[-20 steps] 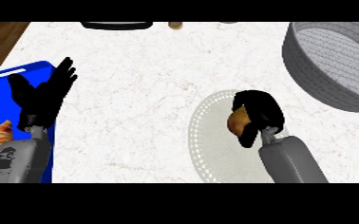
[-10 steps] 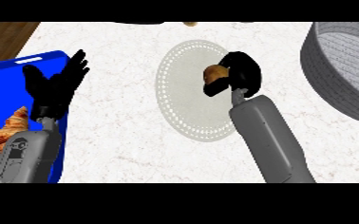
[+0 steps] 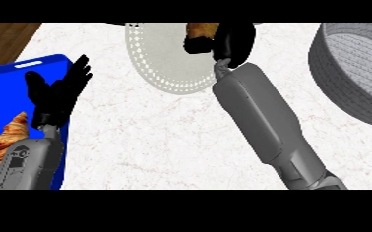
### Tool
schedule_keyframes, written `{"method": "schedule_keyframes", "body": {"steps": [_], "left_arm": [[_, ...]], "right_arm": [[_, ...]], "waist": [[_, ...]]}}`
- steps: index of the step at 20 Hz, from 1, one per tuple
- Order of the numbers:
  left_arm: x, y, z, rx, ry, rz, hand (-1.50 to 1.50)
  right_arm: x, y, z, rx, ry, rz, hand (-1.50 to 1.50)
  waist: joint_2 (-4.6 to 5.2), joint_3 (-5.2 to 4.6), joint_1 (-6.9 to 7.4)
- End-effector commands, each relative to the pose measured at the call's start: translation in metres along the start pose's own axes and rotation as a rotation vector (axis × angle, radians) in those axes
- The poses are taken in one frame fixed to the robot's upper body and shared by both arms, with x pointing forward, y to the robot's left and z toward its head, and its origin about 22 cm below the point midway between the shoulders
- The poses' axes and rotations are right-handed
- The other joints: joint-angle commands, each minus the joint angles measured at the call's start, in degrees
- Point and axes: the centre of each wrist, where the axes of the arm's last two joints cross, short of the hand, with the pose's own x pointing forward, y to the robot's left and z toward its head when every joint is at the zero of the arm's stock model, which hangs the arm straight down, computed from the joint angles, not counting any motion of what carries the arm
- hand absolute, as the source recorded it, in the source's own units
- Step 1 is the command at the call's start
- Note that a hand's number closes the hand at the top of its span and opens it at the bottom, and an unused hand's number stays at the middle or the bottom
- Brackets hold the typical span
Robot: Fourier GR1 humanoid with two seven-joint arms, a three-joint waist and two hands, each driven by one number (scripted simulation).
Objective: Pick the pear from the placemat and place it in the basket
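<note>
A brownish pear (image 3: 201, 29) shows at the top of the head view, over the round pale grey placemat (image 3: 163, 61). My right hand (image 3: 234, 42) is curled round it, thumb at its left side, hiding most of the fruit. The grey woven basket (image 3: 341, 73) stands at the right edge, apart from the hand. At the left, my left hand (image 3: 56, 94) rests open with fingers up, holding nothing.
A blue tray (image 3: 35, 73) lies at the left edge with a croissant (image 3: 15, 130) on it, partly behind my left forearm. A strip of brown wood (image 3: 16, 34) shows at the top left corner beyond the white marble counter (image 3: 145, 137).
The placemat, pear and right hand now sit higher in the picture. The right forearm stretches further forward. The left hand stays open at the left.
</note>
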Motion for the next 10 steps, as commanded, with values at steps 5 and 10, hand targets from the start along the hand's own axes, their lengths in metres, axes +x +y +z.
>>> {"method": "schedule_keyframes", "body": {"steps": [5, 10], "left_arm": [[0.001, 0.013, 0.011, 0.040, 0.011, -0.005, 0.00], [-0.008, 0.025, 0.010, 0.065, 0.019, 0.007, 0.00]], "right_arm": [[0.069, -0.009, -0.009, -0.201, 0.070, -0.004, 1.50], [0.088, -0.051, -0.050, -0.274, 0.073, 0.054, 1.50]], "waist": [[-0.69, -0.02, -2.14], [-0.58, -0.02, -3.38]]}}
